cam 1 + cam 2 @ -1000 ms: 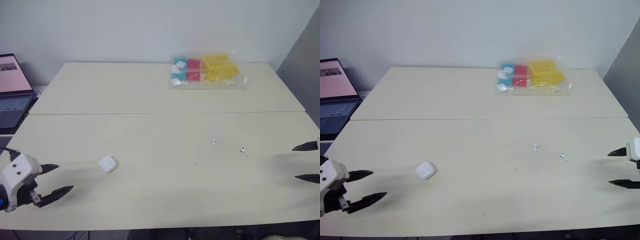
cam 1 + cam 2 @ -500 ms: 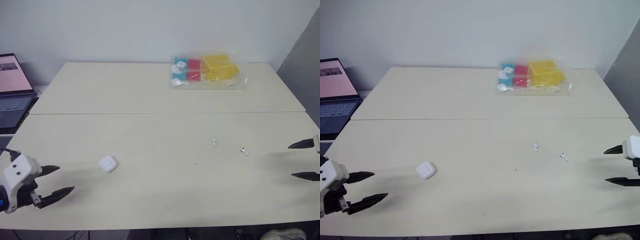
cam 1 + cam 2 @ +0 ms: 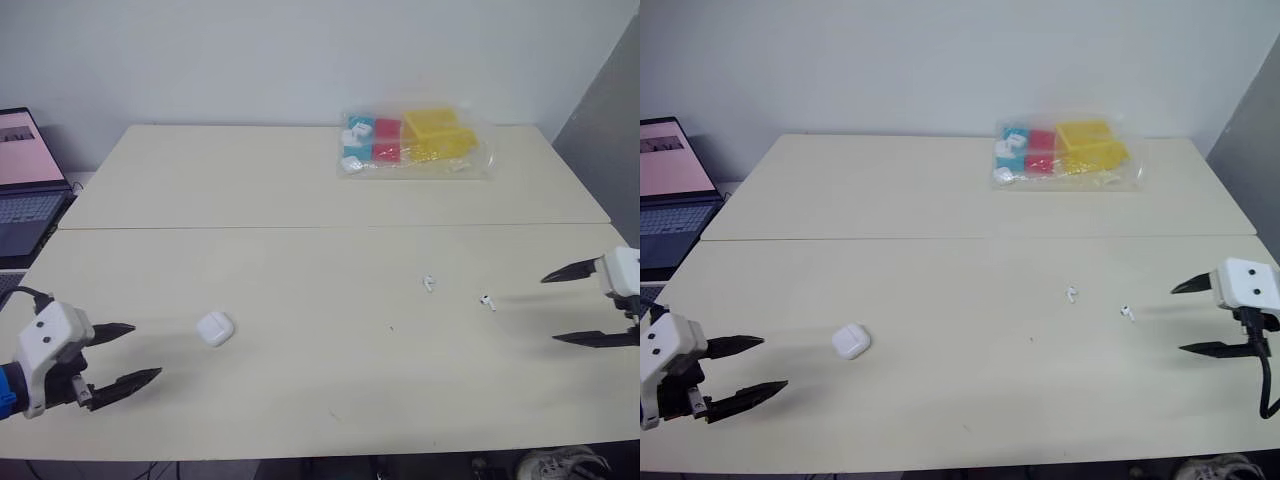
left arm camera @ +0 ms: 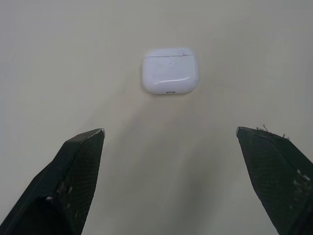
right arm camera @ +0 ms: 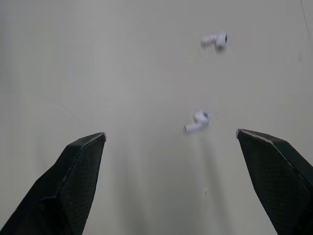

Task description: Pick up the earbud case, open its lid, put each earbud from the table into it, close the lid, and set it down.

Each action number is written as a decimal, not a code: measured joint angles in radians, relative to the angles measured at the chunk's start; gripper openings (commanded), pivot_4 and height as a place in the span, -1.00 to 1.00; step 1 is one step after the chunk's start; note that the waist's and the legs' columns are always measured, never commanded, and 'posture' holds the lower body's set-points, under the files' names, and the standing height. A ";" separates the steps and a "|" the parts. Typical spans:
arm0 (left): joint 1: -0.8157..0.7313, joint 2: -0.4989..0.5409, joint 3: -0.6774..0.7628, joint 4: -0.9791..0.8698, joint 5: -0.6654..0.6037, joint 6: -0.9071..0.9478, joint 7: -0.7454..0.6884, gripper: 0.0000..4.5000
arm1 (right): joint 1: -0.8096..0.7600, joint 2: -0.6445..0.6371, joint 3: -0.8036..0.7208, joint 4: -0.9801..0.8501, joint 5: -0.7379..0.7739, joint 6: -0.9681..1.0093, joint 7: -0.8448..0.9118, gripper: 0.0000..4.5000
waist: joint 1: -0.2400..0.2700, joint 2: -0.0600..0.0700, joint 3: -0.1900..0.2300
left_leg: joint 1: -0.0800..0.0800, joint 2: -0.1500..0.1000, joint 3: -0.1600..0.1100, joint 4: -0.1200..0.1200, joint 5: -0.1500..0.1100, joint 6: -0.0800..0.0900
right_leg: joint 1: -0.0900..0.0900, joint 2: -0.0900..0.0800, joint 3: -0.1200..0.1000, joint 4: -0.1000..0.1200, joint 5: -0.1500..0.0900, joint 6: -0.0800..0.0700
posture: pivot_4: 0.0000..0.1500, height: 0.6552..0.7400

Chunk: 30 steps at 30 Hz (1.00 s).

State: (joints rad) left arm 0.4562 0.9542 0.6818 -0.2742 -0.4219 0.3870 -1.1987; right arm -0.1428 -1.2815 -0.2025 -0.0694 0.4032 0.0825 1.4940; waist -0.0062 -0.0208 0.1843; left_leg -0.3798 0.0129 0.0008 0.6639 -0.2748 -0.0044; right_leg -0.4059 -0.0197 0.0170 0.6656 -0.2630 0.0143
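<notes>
The left gripper [image 3: 147, 351] hangs wide open and empty near the table's [image 3: 300, 420] front-left corner. Its fingers point at the earbud case [image 3: 214, 328], which lies flat just ahead with its lid shut. The right gripper [image 3: 550, 310], also open, sits by the right edge near the nearer earbud [image 3: 487, 300], with the farther earbud [image 3: 428, 283] just beyond. For a good pick, centre the case between the left fingers and pinch its lower body. The lid seam seems to face away, so keep that end free.
</notes>
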 measured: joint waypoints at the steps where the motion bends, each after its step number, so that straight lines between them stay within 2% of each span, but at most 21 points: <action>1: -0.005 0.000 -0.007 -0.005 -0.001 0.005 0.008 1.00 | -0.028 0.016 0.014 -0.063 0.040 0.054 -0.014 0.99 | 0.000 0.000 0.000 | 0.000 0.000 0.000 0.000 0.000 0.000 | 0.000 0.000 0.000 0.000 0.000 0.000 | 1.00 1.00; 5: -0.048 -0.006 -0.045 -0.018 -0.008 0.022 0.031 1.00 | -0.131 0.068 0.072 -0.240 0.171 0.256 -0.081 0.99 | 0.002 0.000 0.000 | 0.000 0.000 -0.002 0.000 0.000 0.000 | 0.000 0.000 -0.001 0.000 0.000 0.000 | 1.00 1.00; 9: -0.123 -0.017 -0.149 -0.015 0.000 0.020 0.063 1.00 | -0.245 0.188 0.177 -0.359 0.321 0.460 -0.152 0.99 | 0.005 0.000 0.000 | -0.001 0.000 -0.002 0.001 0.000 0.000 | 0.000 0.000 -0.001 0.000 0.002 -0.002 | 1.00 1.00; 17: -0.272 -0.018 -0.312 0.069 0.057 -0.038 0.097 1.00 | -0.342 0.255 0.253 -0.362 0.291 0.510 -0.179 0.99 | 0.004 0.000 0.000 | -0.002 -0.001 -0.002 0.000 0.000 0.000 | -0.001 -0.001 -0.001 -0.001 0.002 -0.002 | 1.00 1.00; 30: -0.385 -0.037 -0.488 0.229 0.153 -0.086 0.128 1.00 | -0.333 0.275 0.266 -0.381 0.258 0.514 -0.184 0.99 | 0.004 0.000 0.000 | -0.002 -0.001 -0.002 0.001 0.000 0.000 | -0.001 -0.001 -0.001 -0.001 0.003 -0.002 | 1.00 1.00</action>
State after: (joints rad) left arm 0.0717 0.9170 0.1940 -0.0454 -0.2693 0.3007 -1.0702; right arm -0.4760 -1.0060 0.0634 -0.4502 0.6610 0.5962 1.3099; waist -0.0023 -0.0212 0.1841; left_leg -0.3819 0.0123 -0.0011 0.6644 -0.2748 -0.0044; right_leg -0.4066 -0.0206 0.0157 0.6651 -0.2604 0.0125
